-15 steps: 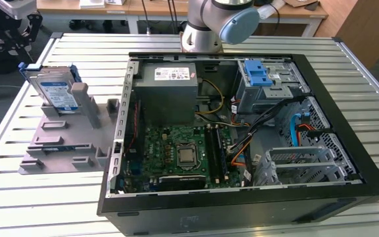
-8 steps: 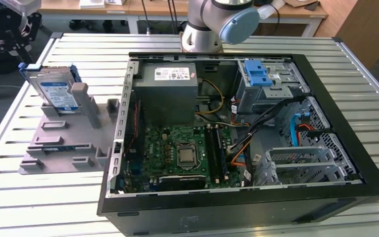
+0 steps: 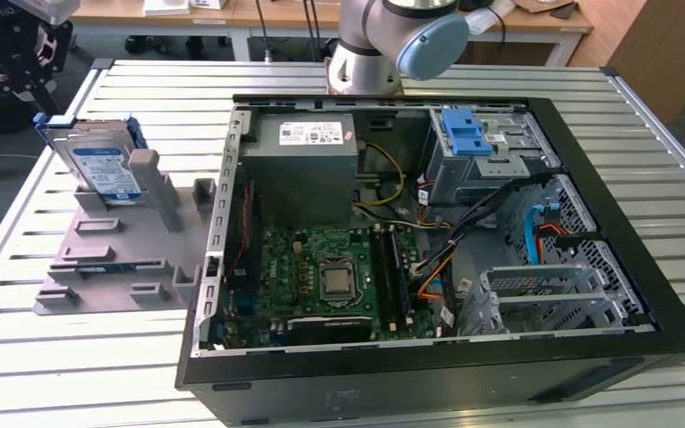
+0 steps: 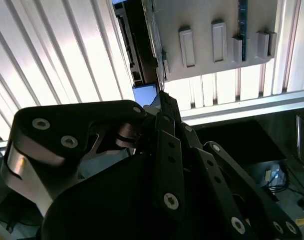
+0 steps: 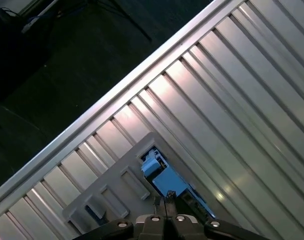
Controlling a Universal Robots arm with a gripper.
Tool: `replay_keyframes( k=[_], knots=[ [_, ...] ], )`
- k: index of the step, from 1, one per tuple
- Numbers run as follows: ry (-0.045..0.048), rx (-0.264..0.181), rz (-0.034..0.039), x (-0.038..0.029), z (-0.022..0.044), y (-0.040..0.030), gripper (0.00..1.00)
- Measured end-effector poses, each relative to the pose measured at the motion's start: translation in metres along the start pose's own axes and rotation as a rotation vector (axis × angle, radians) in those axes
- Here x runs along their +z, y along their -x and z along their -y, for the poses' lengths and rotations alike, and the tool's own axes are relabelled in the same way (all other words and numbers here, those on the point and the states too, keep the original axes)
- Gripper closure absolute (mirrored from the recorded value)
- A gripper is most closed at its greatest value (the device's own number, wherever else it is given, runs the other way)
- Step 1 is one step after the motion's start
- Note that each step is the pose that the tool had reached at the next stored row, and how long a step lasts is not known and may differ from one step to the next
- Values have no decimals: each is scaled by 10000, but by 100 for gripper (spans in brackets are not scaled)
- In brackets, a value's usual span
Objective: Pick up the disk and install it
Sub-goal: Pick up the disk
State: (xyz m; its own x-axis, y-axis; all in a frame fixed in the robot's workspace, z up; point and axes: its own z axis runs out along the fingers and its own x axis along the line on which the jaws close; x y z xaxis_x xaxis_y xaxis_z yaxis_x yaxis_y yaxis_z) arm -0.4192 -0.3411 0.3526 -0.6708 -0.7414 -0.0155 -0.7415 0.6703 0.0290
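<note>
Gripper (image 5: 164, 204), fingers pressed together and empty, hangs above the silver, blue-framed rectangular disk (image 5: 164, 181), which stands on edge in a grey plastic holder (image 5: 112, 186). Descending unopened, it would likely strike the disk's edge and tip it.

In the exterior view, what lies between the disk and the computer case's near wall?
The holder's grey posts stand beside the disk, and the holder's base runs up to the computer case. The exterior view shows this.

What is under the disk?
The disk stands upright in a grey holder on the slatted table. The holder's posts cover its lower edge, so the slot beneath cannot be seen.
</note>
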Motion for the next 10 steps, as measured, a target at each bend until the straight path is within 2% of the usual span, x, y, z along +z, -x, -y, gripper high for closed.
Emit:
replay_keyframes(
  k=[10],
  knots=[
    [22,-1441,-41,2,0,0,89]
  ],
)
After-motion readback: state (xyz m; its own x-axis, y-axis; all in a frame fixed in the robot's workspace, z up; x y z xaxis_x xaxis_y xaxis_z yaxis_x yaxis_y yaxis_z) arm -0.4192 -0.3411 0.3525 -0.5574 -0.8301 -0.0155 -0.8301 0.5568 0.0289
